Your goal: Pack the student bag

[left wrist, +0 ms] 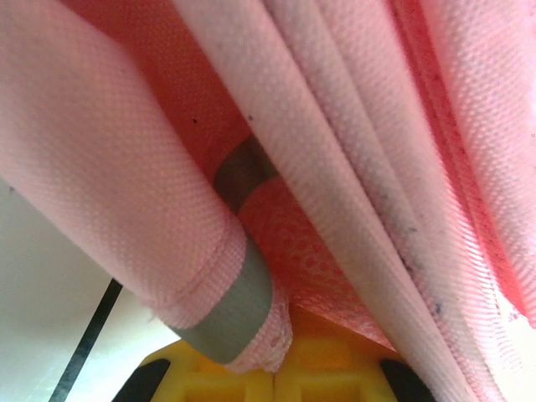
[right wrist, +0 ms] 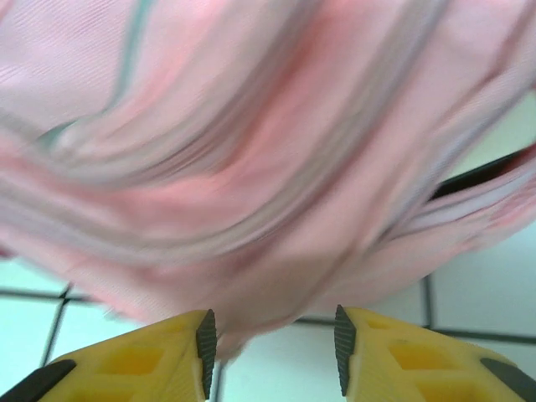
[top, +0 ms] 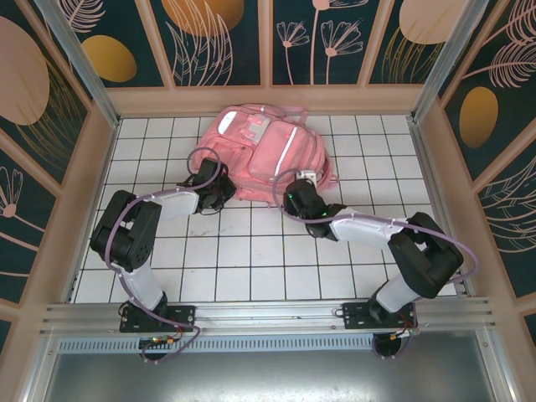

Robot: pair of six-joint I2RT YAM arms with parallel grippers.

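The student bag [top: 264,151], a large pink backpack, lies flat at the back middle of the tiled table. My left gripper [top: 219,191] sits at the bag's lower left edge. In the left wrist view the gripper [left wrist: 280,368] is shut, its yellow fingers pinching a pink fabric edge with a grey band [left wrist: 239,306] of the bag [left wrist: 100,167]. My right gripper [top: 295,194] is at the bag's lower right edge. Seen from the right wrist, it [right wrist: 275,347] stands open, and blurred pink bag fabric [right wrist: 251,151] hangs just above the gap, brushing the left pad [right wrist: 206,347].
The white tiled table [top: 251,260] is boxed in by wooden walls [top: 92,193] on the left, back and right. An aluminium rail [top: 268,314] runs along the near edge, where both arm bases are bolted.
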